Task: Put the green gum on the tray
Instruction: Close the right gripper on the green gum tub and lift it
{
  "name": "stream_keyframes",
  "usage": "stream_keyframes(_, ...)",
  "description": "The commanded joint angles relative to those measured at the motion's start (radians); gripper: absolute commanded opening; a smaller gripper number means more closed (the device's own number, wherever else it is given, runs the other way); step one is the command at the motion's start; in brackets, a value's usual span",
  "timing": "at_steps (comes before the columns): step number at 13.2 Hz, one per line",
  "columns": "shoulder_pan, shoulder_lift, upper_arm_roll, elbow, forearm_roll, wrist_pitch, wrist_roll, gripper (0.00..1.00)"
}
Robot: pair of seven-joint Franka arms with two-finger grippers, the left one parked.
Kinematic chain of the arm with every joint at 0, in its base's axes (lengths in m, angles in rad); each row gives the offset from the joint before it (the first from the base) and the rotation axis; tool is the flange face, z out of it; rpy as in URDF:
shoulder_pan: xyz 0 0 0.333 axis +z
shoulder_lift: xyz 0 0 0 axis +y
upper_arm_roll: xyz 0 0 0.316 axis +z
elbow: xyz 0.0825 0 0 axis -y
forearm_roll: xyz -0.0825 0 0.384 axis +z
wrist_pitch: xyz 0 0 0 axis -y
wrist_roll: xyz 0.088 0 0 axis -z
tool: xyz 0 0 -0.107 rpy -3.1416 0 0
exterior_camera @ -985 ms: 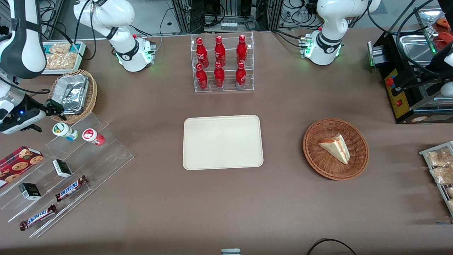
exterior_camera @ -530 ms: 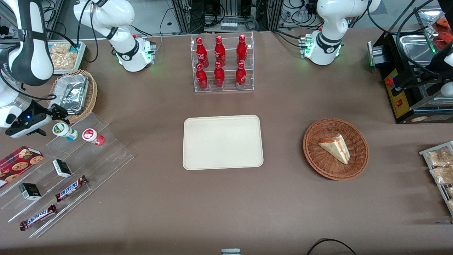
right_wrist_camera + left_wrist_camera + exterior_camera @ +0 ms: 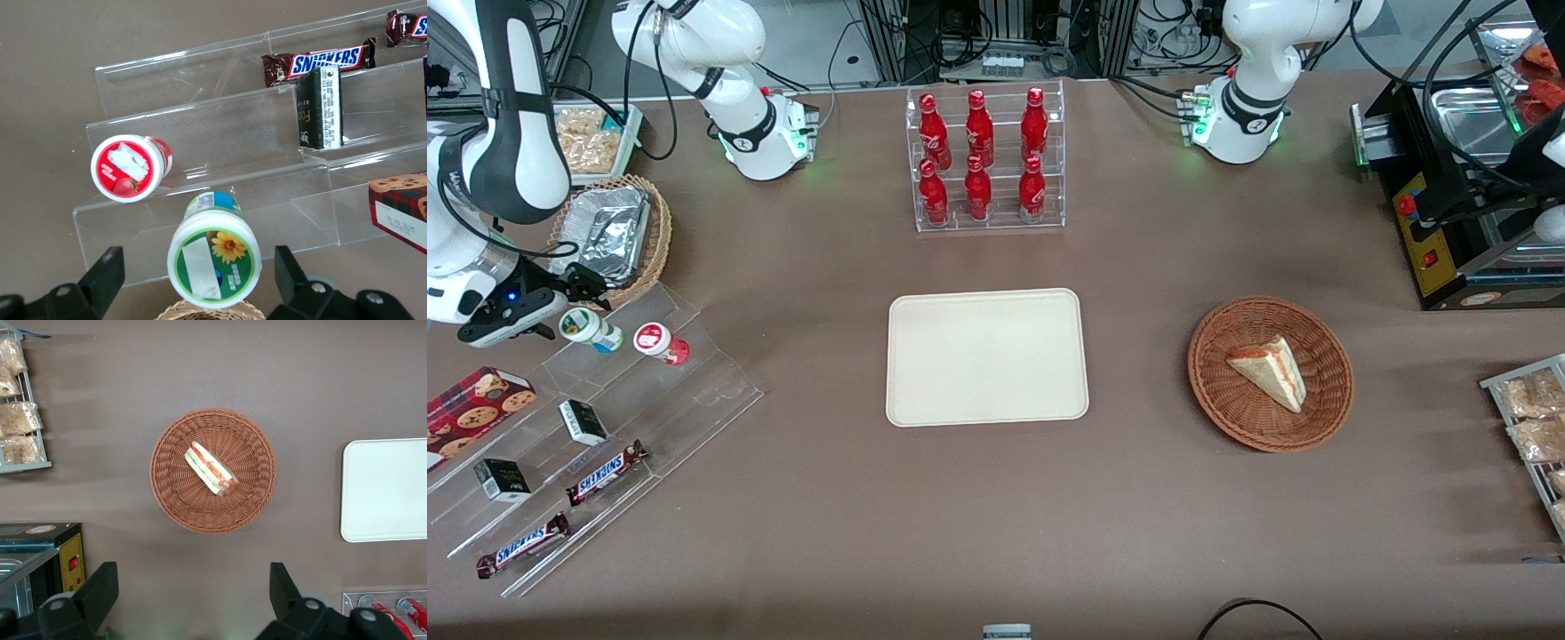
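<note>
Green gum (image 3: 590, 328) on the top step of the clear acrylic stepped rack (image 3: 596, 427), toward the working arm's end of the table. Canister upright, long axis vertical, lid up; in the right wrist view (image 3: 213, 265) lid face turned to the camera, green ring around a white label with a yellow flower mark, pale blue-green body just visible under it. Red gum canister (image 3: 660, 342) just beside on the next step down, apart, not touching.

Gripper (image 3: 580, 292) poised just above the green gum, slightly farther from the front camera than the canister, over the edge of the wicker basket (image 3: 656, 233) holding the foil tray (image 3: 607, 233). Fingers (image 3: 100, 277) spread wide, one to each side of the lid in the wrist view, no contact with the canister.

Tray (image 3: 987, 356) flat at table centre, well apart from the gum, long axis running between the two arms' ends. Lower rack steps: dark small boxes (image 3: 319, 107), Snickers bars (image 3: 319, 63); cookie box (image 3: 403, 208) on the top step.
</note>
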Motion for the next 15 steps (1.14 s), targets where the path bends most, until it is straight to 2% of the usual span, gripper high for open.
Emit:
stream_keyframes(1,-0.001,0.0,-0.007,-0.02,0.015,0.044,-0.016,1.0)
stream_keyframes(7,0.002,0.023,-0.029,-0.02,0.015,0.072,-0.016,0.99)
stream_keyframes(8,0.0,0.025,-0.029,-0.02,0.015,0.072,-0.016,0.95)
stream_keyframes(10,0.005,0.025,-0.027,-0.019,0.015,0.072,-0.014,0.57)
stream_keyframes(13,0.012,0.023,-0.027,-0.01,0.015,0.067,-0.008,0.07)
stream_keyframes(14,0.018,0.02,-0.027,-0.006,0.015,0.059,-0.004,0.0)
stream_keyframes(15,0.026,0.016,-0.027,-0.005,0.015,0.055,-0.002,0.0)
